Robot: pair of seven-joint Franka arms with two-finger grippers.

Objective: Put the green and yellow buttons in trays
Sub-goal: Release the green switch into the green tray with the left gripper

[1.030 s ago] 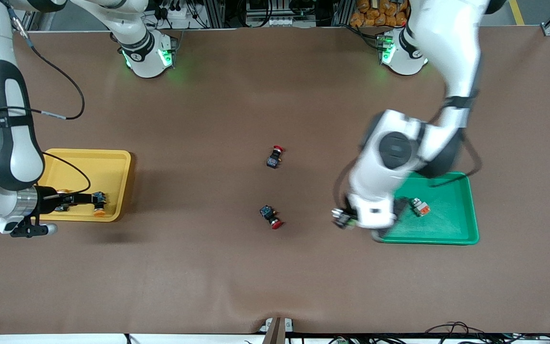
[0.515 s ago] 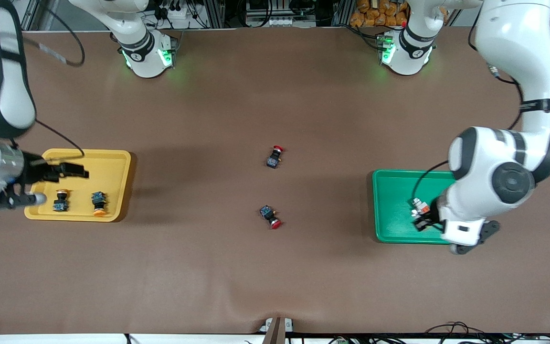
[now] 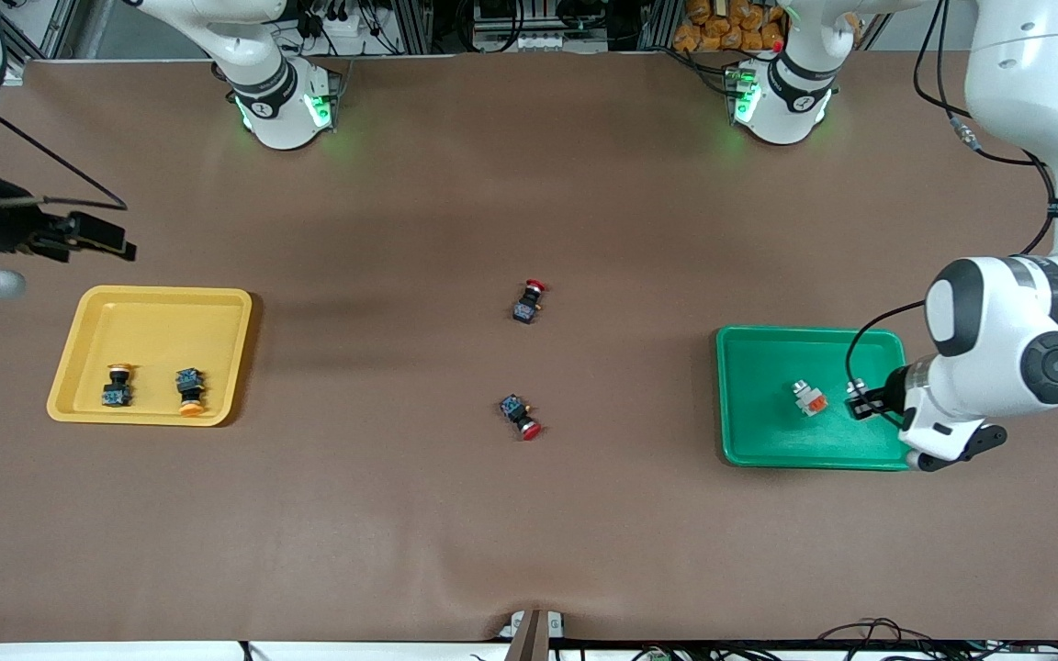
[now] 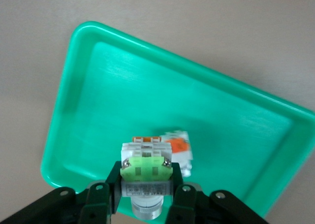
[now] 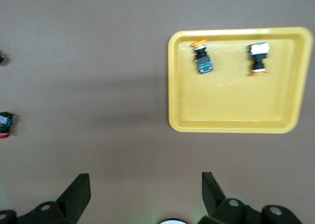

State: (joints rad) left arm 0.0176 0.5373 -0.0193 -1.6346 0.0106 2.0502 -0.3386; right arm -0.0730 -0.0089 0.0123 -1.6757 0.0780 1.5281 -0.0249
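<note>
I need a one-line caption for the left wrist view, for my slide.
Left pincer holds a whitish-grey, green-faced button above the green plastic tray, where an orange-faced button lies.

2 buttons in tray at right-arm end.

The scene is evenly and brightly lit from overhead. Soft, broad shadows are cast on the brown worktop, darkest beside the yellow tray and at the green tray's left edge. Green glow is spread on the worktop by the lamps at the arm bases. In the left wrist view the green tray shows a pale sheen and the left tool is rendered sharp. The right wrist view is slightly soft, with the right tool dark at the frame's edge.
</note>
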